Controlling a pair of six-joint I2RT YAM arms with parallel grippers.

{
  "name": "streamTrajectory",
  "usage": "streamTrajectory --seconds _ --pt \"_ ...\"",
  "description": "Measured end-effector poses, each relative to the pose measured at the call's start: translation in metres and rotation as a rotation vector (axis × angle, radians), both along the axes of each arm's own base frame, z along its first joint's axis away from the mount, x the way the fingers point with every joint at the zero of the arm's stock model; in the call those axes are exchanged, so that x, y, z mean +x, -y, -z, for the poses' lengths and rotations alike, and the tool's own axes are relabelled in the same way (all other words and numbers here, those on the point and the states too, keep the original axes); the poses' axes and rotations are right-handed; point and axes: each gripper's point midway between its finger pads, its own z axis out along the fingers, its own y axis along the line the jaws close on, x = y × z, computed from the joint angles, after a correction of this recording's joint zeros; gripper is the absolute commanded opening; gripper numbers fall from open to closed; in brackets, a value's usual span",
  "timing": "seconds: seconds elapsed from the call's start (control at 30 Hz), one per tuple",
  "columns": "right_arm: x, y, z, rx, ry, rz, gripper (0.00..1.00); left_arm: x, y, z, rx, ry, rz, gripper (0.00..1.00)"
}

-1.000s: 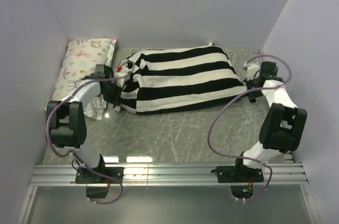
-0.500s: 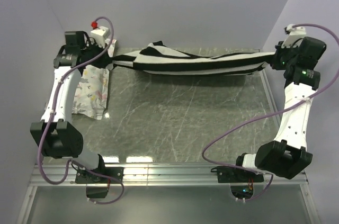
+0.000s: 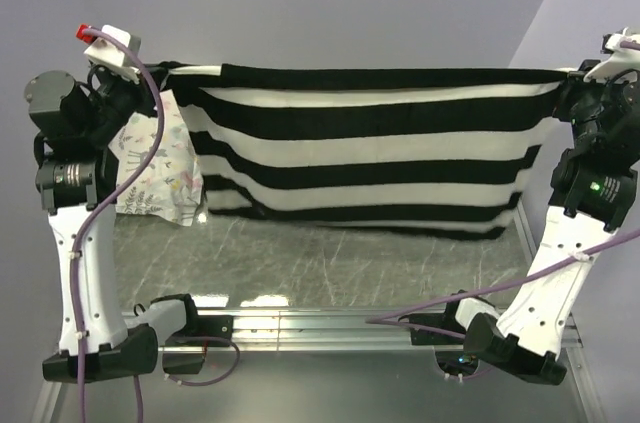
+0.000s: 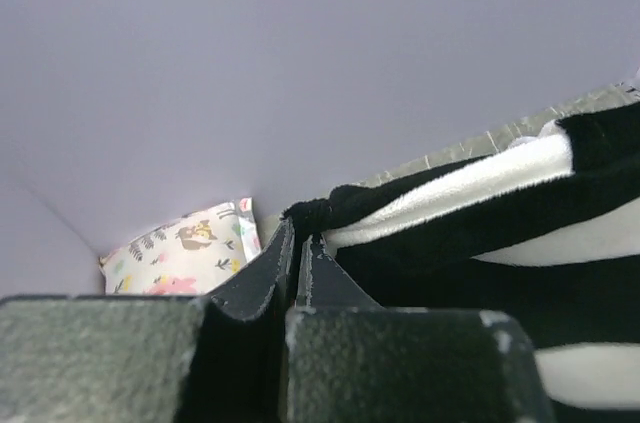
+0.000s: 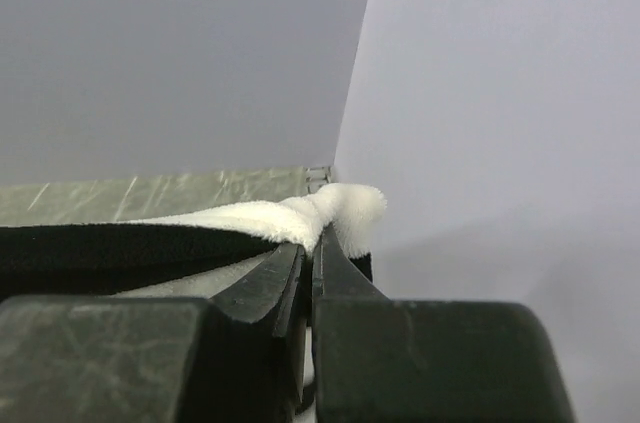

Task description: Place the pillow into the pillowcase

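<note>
The left claw [image 4: 298, 235] and right claw [image 5: 311, 241] each clenched a top corner of the pillowcase [image 3: 370, 158]. It hung taut between them, long axis side to side.

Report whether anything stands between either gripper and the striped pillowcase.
Nothing visible does. The left gripper and the right gripper are each shut directly on an upper corner of the pillowcase, which hangs stretched between them. The floral-print pillow lies beside the left arm, in neither grip.
</note>
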Motion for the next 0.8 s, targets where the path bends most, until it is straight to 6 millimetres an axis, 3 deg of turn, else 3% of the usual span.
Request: streamTrajectory --seconds 0.1,0.17,0.23,0.37,0.4,0.43,0.47,0.5,0.53,0.57,0.6,0.63,0.67,0.8 --pt "0.014 0.005 0.009 0.007 -0.017 -0.003 0.00 0.020 0.002 0.012 0.002 -0.027 0.020 0.00" --pt "0.038 0.009 0.036 0.030 -0.080 -0.019 0.00 0.044 0.007 0.038 0.004 -0.092 0.042 0.00" --pt "0.066 0.010 0.078 0.054 -0.175 -0.030 0.00 0.075 0.015 0.078 0.012 -0.184 0.063 0.00" --pt "0.130 0.006 0.180 0.092 -0.414 -0.037 0.00 0.140 0.020 0.187 -0.001 -0.443 0.058 0.01" --pt "0.147 0.005 0.206 0.099 -0.477 -0.034 0.06 0.155 0.019 0.209 -0.004 -0.494 0.050 0.07" --pt "0.164 0.002 0.230 0.102 -0.537 -0.031 0.23 0.173 0.018 0.233 -0.005 -0.552 0.037 0.17" --pt "0.180 -0.001 0.251 0.115 -0.602 -0.028 0.36 0.188 0.016 0.251 -0.006 -0.604 0.027 0.38" --pt "0.199 -0.001 0.261 0.115 -0.655 -0.017 0.44 0.210 0.014 0.260 -0.002 -0.615 0.015 0.46" --pt "0.226 0.006 0.258 0.099 -0.636 0.005 0.62 0.231 0.011 0.265 -0.003 -0.620 -0.006 0.51" --pt "0.247 0.012 0.253 0.082 -0.598 0.024 0.69 0.250 0.006 0.266 -0.011 -0.619 -0.027 0.65" --pt "0.254 0.017 0.252 0.068 -0.587 0.040 0.72 0.263 0.000 0.259 -0.010 -0.596 -0.043 0.76" --pt "0.251 0.020 0.254 0.059 -0.601 0.051 0.75 0.271 -0.006 0.251 -0.014 -0.578 -0.057 0.94" --pt "0.244 0.023 0.251 0.049 -0.615 0.059 0.75 0.274 -0.015 0.240 -0.016 -0.558 -0.078 0.99" --pt "0.205 0.029 0.211 0.041 -0.590 0.055 0.76 0.250 -0.039 0.194 -0.027 -0.504 -0.129 0.99"
